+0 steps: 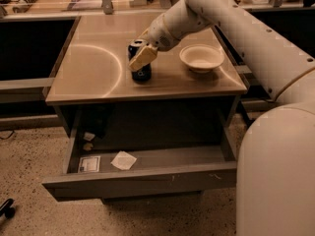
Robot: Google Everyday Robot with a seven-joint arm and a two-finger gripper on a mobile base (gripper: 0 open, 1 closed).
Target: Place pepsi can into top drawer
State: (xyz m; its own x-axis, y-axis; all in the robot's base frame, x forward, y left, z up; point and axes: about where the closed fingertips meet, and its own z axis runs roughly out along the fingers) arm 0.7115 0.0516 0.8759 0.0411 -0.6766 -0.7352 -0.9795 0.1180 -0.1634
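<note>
Standing on the table (88,77), pepsi can (141,74) partly behind the gripper (142,59).

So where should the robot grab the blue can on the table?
The pepsi can stands upright and narrow, so I'd squeeze its round side about halfway up. Come from the back-right, where the pincer is at the can; the white bowl sits apart, out of the way.
</note>
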